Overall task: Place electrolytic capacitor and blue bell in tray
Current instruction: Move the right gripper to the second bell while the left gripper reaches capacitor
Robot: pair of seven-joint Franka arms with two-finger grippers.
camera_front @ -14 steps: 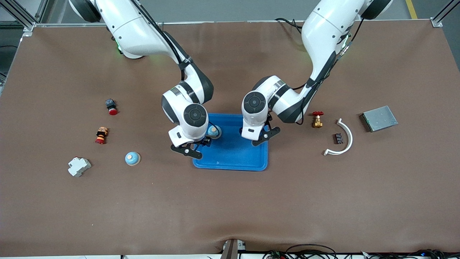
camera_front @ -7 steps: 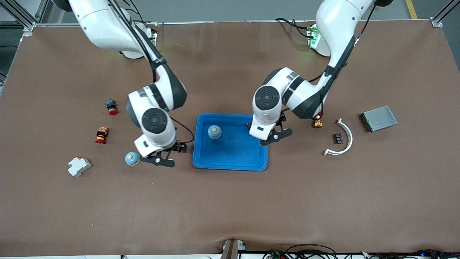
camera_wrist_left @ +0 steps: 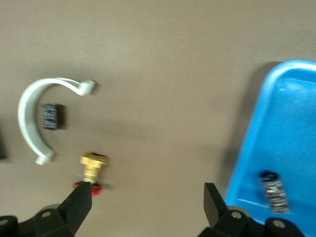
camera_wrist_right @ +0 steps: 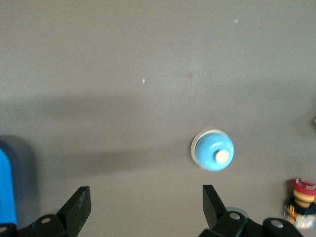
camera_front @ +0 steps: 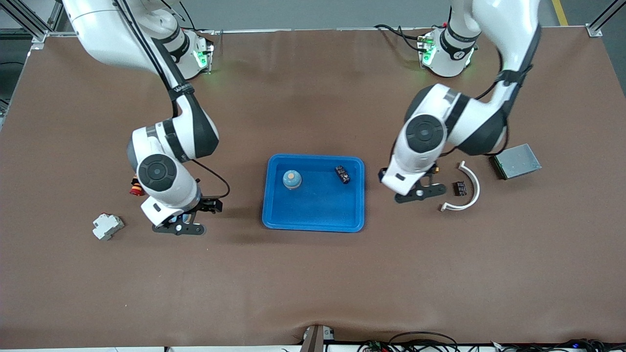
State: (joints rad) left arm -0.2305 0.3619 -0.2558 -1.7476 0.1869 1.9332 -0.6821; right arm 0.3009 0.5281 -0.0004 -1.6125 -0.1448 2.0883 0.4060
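The bright-blue tray lies mid-table. In it stand a blue bell and, toward the left arm's end, the dark electrolytic capacitor. My left gripper hangs open and empty over bare table between the tray and a brass valve. My right gripper is open and empty over the table off the tray's other end. A second blue bell sits on the mat just beside it; the front view hides that bell under the right hand.
Toward the left arm's end lie a brass valve with red handle, a white curved clip, a small dark block and a grey metal box. Toward the right arm's end are a white breaker and a red push button.
Both arms have drawn away from over the tray, each toward its own end of the table. The capacitor, hidden under a hand before, now shows in the tray.
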